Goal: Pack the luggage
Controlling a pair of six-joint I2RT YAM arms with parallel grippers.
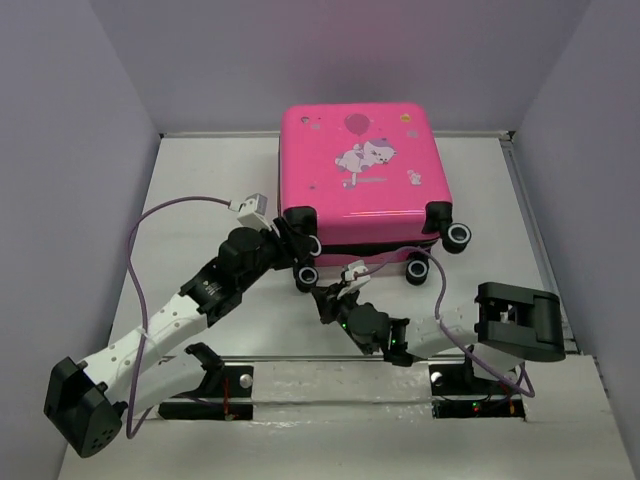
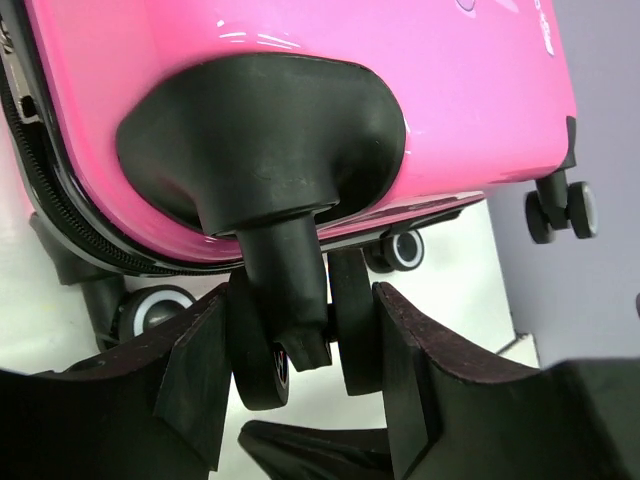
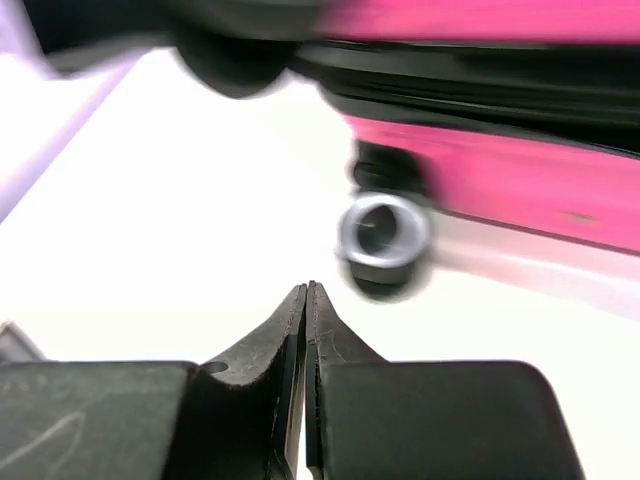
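clamping luggage wheel, left gripper

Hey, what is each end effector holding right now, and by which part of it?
The left end effector clamps the hot-pink hard-shell suitcase by one black twin caster wheel, a finger on each side. The right end effector is shut on nothing.

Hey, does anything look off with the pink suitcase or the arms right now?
One thing: the left gripper is clamped on a wheel of the suitcase, an odd place to hold for packing. The suitcase lies flat and looks undamaged; the right gripper is shut on nothing.
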